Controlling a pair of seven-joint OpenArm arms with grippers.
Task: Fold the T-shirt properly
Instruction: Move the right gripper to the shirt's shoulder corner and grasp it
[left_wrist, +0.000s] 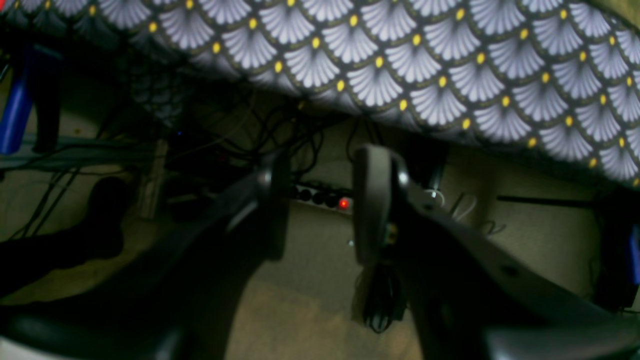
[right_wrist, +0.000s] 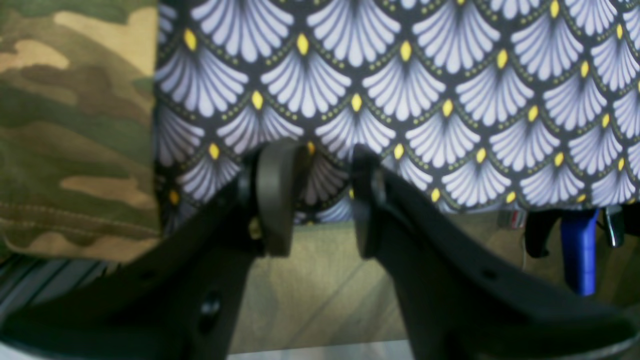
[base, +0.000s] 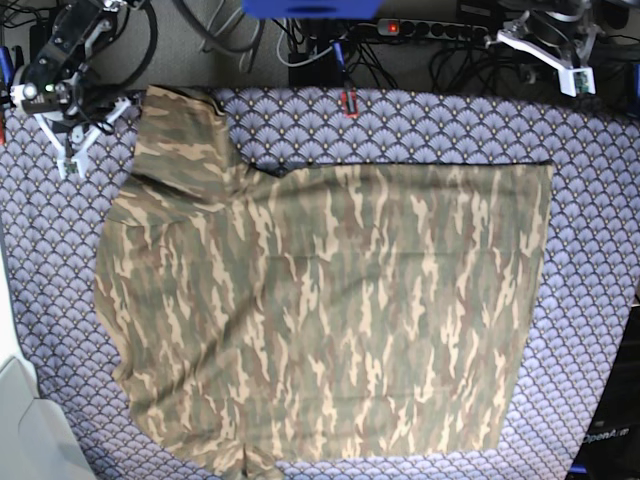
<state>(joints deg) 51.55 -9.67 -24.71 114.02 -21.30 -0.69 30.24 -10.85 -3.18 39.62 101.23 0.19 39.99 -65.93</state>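
The camouflage T-shirt lies spread flat over most of the purple scallop tablecloth, with one sleeve reaching toward the far left corner and a straight edge on its right side. My right gripper hovers off that far left corner. In its wrist view the right gripper is open and empty at the table's edge, and the T-shirt's hem is just to its left. My left gripper sits beyond the far right corner. There the left gripper is open, empty and clear of the cloth.
A power strip with a red light and tangled cables lies on the floor behind the table. A blue clamp grips the table edge. A small red item sits at the far edge. A white object fills the near left corner.
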